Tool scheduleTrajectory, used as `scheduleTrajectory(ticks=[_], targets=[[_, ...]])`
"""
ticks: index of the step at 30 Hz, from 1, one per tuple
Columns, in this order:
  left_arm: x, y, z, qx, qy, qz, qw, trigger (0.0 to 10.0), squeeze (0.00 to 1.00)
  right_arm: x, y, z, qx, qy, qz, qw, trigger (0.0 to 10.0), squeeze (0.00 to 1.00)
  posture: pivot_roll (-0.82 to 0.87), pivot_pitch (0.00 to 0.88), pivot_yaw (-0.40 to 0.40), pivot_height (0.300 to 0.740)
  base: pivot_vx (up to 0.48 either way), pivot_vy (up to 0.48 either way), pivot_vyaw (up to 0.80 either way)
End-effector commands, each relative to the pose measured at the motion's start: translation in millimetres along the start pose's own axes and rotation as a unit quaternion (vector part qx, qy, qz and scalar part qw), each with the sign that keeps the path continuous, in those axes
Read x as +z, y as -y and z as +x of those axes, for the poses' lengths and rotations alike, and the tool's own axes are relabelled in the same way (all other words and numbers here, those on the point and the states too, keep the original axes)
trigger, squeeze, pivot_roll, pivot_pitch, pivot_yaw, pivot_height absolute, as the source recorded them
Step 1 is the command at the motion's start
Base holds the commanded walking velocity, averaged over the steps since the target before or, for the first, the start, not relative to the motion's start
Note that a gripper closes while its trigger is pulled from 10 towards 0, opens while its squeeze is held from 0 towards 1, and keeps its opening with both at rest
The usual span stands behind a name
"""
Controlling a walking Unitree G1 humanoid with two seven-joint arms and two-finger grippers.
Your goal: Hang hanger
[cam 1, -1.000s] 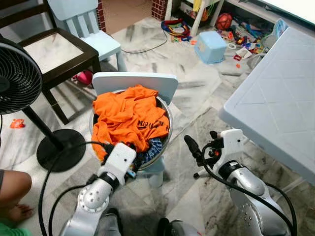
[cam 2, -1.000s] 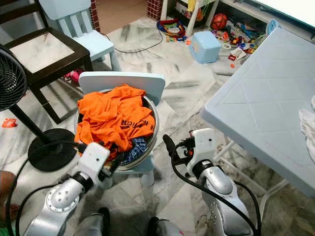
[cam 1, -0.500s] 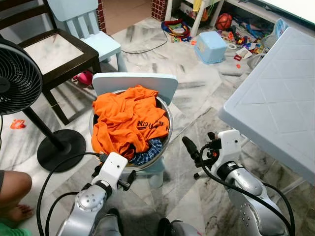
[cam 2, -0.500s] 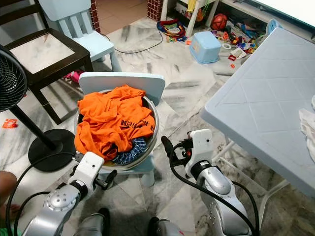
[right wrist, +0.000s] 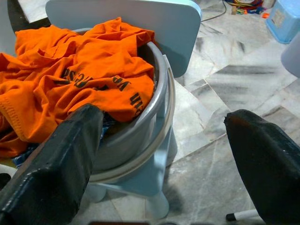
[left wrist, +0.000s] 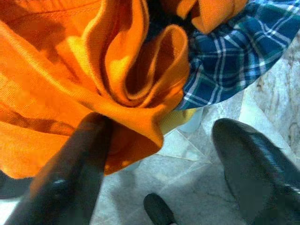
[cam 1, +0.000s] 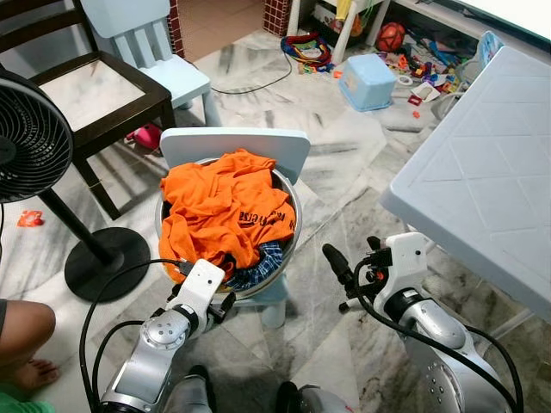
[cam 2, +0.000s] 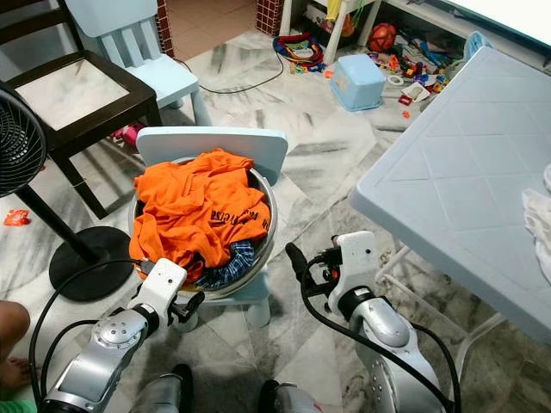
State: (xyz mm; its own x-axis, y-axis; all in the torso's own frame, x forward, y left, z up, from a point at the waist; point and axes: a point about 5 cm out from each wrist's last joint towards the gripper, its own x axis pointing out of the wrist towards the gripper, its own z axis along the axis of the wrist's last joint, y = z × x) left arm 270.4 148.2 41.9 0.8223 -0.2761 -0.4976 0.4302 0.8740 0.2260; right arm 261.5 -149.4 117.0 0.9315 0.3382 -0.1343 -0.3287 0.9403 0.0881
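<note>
An orange shirt (cam 1: 225, 206) lies heaped in a metal basin (cam 1: 294, 217) on a small pale-blue chair (cam 1: 237, 142). A blue plaid cloth (cam 1: 260, 258) peeks out under it at the front. My left gripper (cam 1: 215, 297) is low at the basin's front edge, open. In the left wrist view one of its fingers (left wrist: 70, 173) touches an orange fold (left wrist: 131, 79). My right gripper (cam 1: 340, 282) is open to the right of the chair, above the floor, with nothing between its fingers (right wrist: 51, 173). I see no hanger.
A standing fan (cam 1: 30, 138) and a dark wooden chair (cam 1: 95, 86) are on the left. A pale table (cam 1: 482, 172) fills the right, with a white cloth (cam 2: 538, 215) on it. A person's foot (cam 1: 21, 370) is at lower left. A blue box (cam 1: 368, 82) and toys lie far back.
My left gripper has moved down at the basin's front edge. The right gripper has barely shifted.
</note>
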Motion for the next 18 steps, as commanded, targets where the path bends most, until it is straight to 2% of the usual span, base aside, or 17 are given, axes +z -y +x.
scheduleTrajectory(ticks=[1, 9, 18], targets=[[-3.8, 2.1, 0.8, -0.001, -0.003, -0.003, 1.0, 0.0, 0.0, 1.7, 3.7, -3.7, -0.007, 0.0, -0.005, 1.0, 10.0, 0.0, 0.03, 0.208, -0.096, 0.74, 0.0, 0.0, 0.0], [-1.9, 0.8, 2.2, -0.004, 0.012, 0.004, 1.0, 0.0, 0.0, 0.3, 1.0, -3.5, -0.007, 0.001, -0.003, 1.0, 10.0, 0.0, 0.03, 0.205, -0.092, 0.74, 0.0, 0.0, 0.0], [13.2, -8.8, -2.1, 0.015, 0.066, -0.002, 0.998, 0.0, 0.0, -0.3, 2.7, -3.6, -0.01, 0.0, -0.005, 1.0, 10.0, 0.0, 0.03, 0.204, -0.096, 0.74, 0.0, 0.0, 0.0]])
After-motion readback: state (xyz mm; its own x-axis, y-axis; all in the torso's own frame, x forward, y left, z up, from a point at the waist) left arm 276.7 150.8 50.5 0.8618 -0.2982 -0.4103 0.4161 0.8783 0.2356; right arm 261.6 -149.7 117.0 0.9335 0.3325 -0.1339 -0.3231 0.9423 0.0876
